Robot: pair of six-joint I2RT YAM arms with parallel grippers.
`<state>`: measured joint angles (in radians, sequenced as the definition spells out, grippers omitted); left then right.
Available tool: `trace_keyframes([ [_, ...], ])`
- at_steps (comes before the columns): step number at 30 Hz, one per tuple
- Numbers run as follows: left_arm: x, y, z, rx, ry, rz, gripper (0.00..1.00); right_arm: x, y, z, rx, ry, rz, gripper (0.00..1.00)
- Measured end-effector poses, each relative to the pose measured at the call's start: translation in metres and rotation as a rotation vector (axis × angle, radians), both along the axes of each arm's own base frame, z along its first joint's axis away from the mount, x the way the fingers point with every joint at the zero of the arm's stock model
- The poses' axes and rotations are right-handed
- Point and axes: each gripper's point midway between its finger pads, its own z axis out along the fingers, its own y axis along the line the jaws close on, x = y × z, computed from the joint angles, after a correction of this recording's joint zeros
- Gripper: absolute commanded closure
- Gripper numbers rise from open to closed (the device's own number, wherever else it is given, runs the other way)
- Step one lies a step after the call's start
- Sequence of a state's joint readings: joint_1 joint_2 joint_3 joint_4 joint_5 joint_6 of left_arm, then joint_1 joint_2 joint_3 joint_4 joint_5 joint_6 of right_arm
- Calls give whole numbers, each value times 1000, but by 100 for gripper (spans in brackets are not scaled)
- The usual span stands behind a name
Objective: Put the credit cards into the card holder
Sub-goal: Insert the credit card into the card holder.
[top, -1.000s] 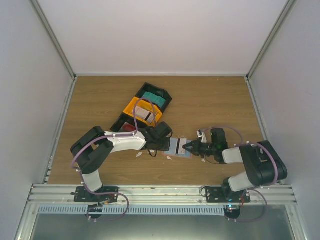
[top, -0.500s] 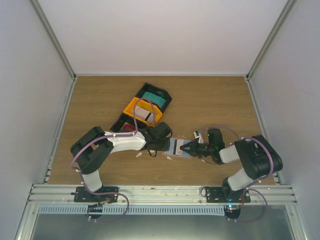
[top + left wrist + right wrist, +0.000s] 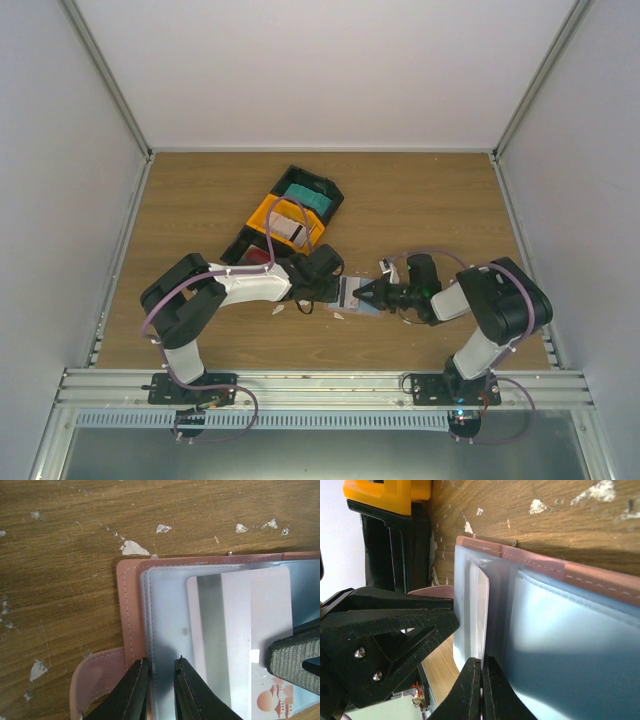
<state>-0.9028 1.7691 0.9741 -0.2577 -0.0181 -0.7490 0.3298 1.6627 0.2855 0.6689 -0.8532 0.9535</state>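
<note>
The pinkish card holder (image 3: 125, 615) lies open on the table, its light-blue clear sleeves facing up (image 3: 358, 300). My left gripper (image 3: 161, 664) is part open at the edge of one sleeve near the stitched spine. A white credit card (image 3: 235, 625) with a grey stripe lies partly inside that sleeve. My right gripper (image 3: 481, 662) is shut on the card's near edge, with the card (image 3: 483, 605) seen edge-on running into the card holder (image 3: 545, 566). In the top view the left gripper (image 3: 338, 289) and the right gripper (image 3: 366, 293) almost meet over the holder.
A black-and-orange compartment tray (image 3: 268, 214) stands just behind the left arm, with more cards in it. Small white paper scraps (image 3: 131, 547) dot the wood around the holder. The right gripper's ribbed finger (image 3: 295, 655) shows in the left wrist view.
My right arm has reached further left, carrying the white card deeper toward the left gripper. The left arm has stayed where it was, still on the sleeve.
</note>
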Motion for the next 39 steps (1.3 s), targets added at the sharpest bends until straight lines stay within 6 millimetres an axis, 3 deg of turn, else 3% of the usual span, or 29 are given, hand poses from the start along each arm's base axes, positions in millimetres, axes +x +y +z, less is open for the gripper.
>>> trace_keyframes([
  [11, -1, -1, 1, -17, -6, -2, 78, 2, 13, 0, -2, -4, 20, 99],
  [19, -1, -1, 0, -27, -9, -3, 83, 3, 20, -1, -6, -4, 30, 96],
  [32, -3, -1, 1, -38, -5, -7, 85, 7, 10, 10, -107, -56, -26, 64],
  [34, -3, -1, 0, -39, -5, -8, 85, 8, 7, 9, -136, -60, -34, 65],
  [39, -3, -2, 0, -41, -6, -8, 85, 12, 0, 8, -205, -75, -50, 90],
])
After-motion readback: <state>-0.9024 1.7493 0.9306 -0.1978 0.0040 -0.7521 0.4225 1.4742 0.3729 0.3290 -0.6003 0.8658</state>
